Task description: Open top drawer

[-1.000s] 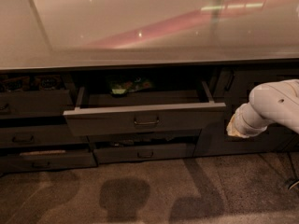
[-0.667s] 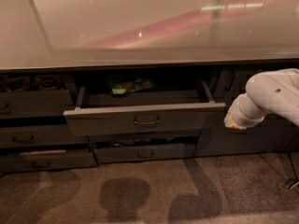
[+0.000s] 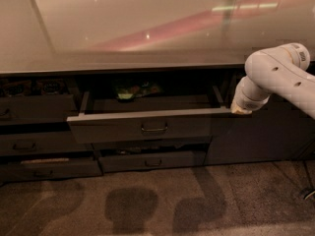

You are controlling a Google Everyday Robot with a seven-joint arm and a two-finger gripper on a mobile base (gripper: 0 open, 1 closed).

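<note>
The top drawer [image 3: 123, 127] stands pulled out below the surface [image 3: 123, 33]. My pincer [image 3: 240, 109] has risen from lower right to the drawer front's right end; whether it is wide or narrow, I cannot tell. The opening looks done.

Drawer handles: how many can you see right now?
5. One handle on the open top drawer, one on the lower centre drawer, three on the left drawers; others may be hidden. The gripper is at the top drawer's right end.
</note>
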